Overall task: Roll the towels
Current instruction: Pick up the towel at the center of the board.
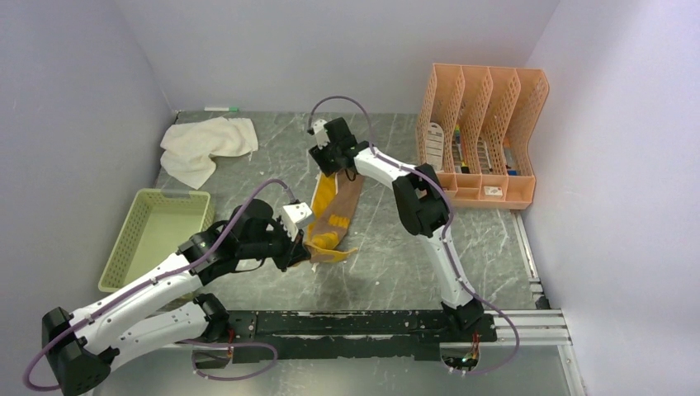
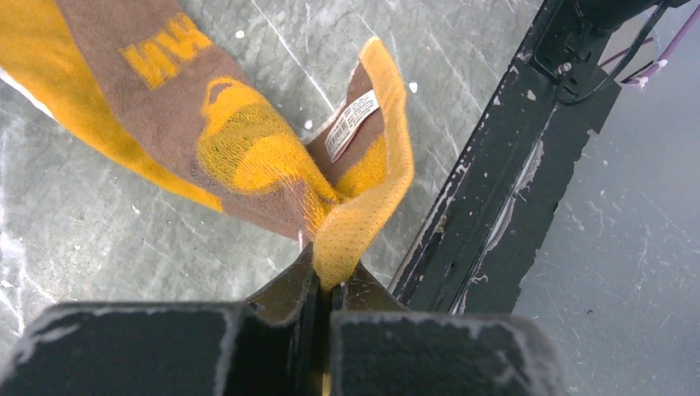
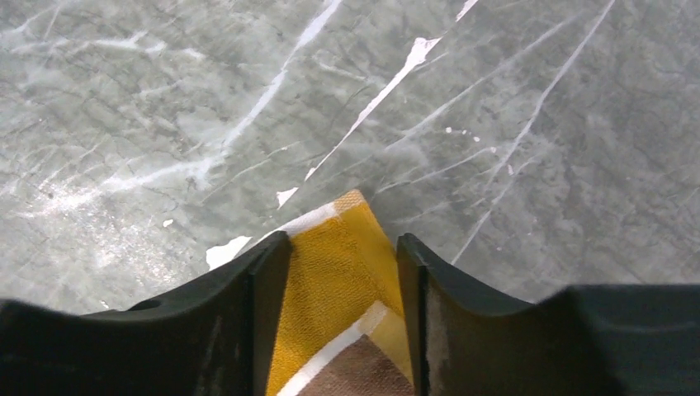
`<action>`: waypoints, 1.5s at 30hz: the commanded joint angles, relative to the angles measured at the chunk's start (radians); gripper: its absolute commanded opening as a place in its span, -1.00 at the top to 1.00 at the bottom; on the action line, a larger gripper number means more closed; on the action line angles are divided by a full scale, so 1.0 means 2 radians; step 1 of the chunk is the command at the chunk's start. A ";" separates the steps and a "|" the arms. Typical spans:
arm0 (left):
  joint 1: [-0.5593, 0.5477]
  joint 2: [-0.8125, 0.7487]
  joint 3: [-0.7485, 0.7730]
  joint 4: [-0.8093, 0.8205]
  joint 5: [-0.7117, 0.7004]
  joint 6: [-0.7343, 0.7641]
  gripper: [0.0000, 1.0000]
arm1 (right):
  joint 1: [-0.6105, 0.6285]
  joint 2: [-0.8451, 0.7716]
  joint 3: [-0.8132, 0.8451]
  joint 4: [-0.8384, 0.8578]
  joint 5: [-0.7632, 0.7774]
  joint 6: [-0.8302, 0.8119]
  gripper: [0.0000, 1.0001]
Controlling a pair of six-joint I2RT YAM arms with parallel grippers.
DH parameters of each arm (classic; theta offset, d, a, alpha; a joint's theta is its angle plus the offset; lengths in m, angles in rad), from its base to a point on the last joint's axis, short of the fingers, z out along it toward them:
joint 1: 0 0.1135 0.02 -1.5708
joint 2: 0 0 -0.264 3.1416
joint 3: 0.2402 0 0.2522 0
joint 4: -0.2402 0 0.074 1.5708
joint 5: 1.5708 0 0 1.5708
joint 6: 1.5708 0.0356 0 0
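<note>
The brown towel (image 1: 337, 213) bore mustard-yellow edging and a white stripe; the other towel (image 1: 206, 147) was plain cream-white. The tabletop (image 1: 396, 256) was grey, veined white, the mesh basket (image 1: 120, 247) pale green, the file rack (image 1: 483, 124) peach

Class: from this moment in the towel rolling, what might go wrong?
The right tool straddles only the brown towel's corner tip, jaws apart; closing may miss it. The left tool pinches just a thin edge fold; a pull may free it. The towel is bunched there, so rolling may go crooked.

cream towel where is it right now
In the top view the cream towel lies crumpled on the table at far left, just beyond the green mesh basket.
</note>
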 commanded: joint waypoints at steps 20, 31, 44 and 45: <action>-0.007 -0.051 0.067 -0.029 -0.288 0.089 0.86 | -0.096 -0.238 -0.146 0.118 -0.059 0.121 1.00; -0.005 -0.111 0.009 0.192 -0.413 0.356 0.86 | -0.182 -0.541 -0.306 0.174 -0.066 0.216 1.00; -0.005 -0.209 0.026 0.119 -0.371 0.241 -0.99 | -0.181 -0.684 -0.362 0.083 -0.113 0.234 1.00; -0.005 -0.213 0.025 0.114 -0.386 0.211 -0.99 | -0.181 -0.683 -0.366 0.084 -0.116 0.234 1.00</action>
